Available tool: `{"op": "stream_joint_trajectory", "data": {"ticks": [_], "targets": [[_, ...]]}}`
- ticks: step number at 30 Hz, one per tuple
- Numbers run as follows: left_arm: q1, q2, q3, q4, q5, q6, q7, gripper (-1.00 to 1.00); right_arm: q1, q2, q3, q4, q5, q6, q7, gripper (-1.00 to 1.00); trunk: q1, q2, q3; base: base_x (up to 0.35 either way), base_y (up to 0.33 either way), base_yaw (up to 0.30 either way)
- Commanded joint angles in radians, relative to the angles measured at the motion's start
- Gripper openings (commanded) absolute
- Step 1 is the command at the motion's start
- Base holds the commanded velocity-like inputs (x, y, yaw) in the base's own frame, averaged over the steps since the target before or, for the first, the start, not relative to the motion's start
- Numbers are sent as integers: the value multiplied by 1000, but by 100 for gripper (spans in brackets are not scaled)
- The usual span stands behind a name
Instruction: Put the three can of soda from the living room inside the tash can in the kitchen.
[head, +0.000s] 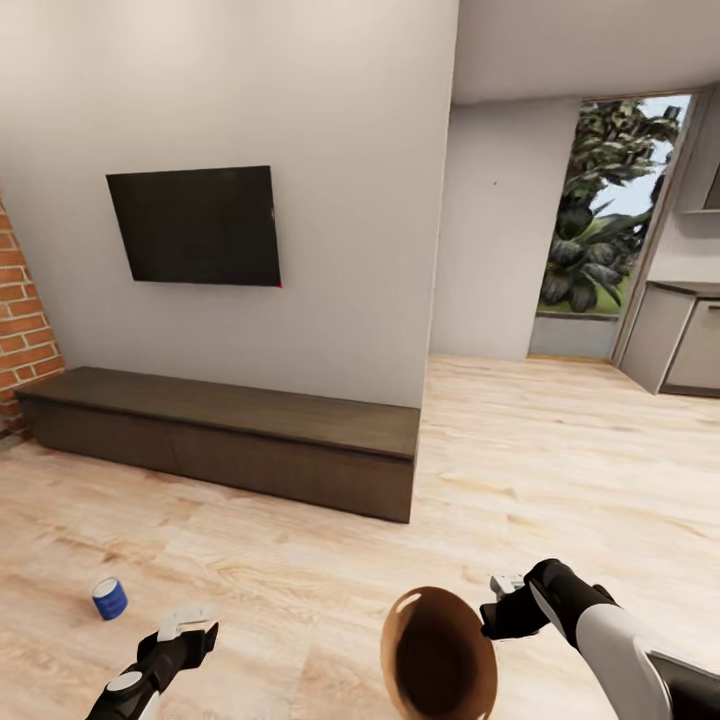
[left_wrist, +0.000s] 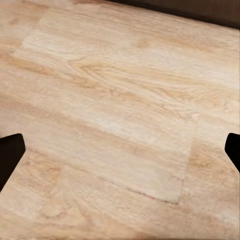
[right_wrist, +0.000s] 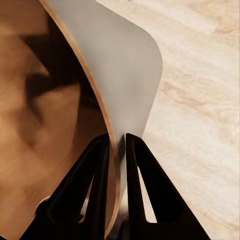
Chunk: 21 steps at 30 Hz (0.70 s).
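Note:
One dark blue can of soda (head: 110, 598) sits on the wood floor at the lower left. Just right of it and nearer to me hovers my left gripper (head: 186, 622), open and empty; in the left wrist view its fingertips (left_wrist: 11, 150) spread wide over bare floor. The brown tash can (head: 440, 655) hangs low in the middle, its dark inside facing me. My right gripper (head: 500, 598) is shut on its rim; in the right wrist view both black fingers (right_wrist: 97, 165) pinch the thin wall of the tash can (right_wrist: 45, 115).
A long dark low cabinet (head: 230, 435) runs under a black wall TV (head: 195, 225), with a brick wall (head: 22, 320) at the left edge. Open wood floor leads right, past the wall corner, to grey kitchen cabinets (head: 680, 345) and a glazed opening onto plants (head: 600, 210).

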<state>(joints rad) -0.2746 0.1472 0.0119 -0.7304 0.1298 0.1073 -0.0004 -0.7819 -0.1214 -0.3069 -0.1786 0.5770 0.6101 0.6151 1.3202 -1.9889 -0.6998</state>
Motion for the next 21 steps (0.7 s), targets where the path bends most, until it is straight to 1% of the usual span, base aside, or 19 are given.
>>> {"op": "stream_joint_trajectory", "data": {"ticks": [1,2,7,11,14,15,18,21], "targets": [[0,0,0,0,-1,0,0,100,0,5,-18,-2,-27,9,4,-100,0,0,0,0,0,244],[0,0,0,1,-1,0,-1,100,0,14,-17,-6,-26,12,4,-100,0,0,0,0,0,236],[0,0,1,2,0,0,-1,100,-1,39,-17,-11,-26,25,5,-100,0,0,-2,0,0,218],[0,0,1,2,-2,-1,1,100,-8,52,-15,-13,-26,90,11,-100,0,0,-4,0,0,181],[0,0,2,2,-1,-1,2,100,-37,59,-13,-13,-27,139,14,-100,0,0,-6,0,0,123],[0,0,3,3,0,-2,2,100,-57,63,-12,-13,-27,159,14,-100,0,0,-7,0,0,58],[0,1,3,3,2,-6,2,100,-87,70,-12,-13,-28,194,16,-100,0,0,-8,0,0,38],[0,3,4,3,4,-25,0,100,-113,78,-12,-12,-29,229,20,-100,0,0,-8,69,2,14]]}}
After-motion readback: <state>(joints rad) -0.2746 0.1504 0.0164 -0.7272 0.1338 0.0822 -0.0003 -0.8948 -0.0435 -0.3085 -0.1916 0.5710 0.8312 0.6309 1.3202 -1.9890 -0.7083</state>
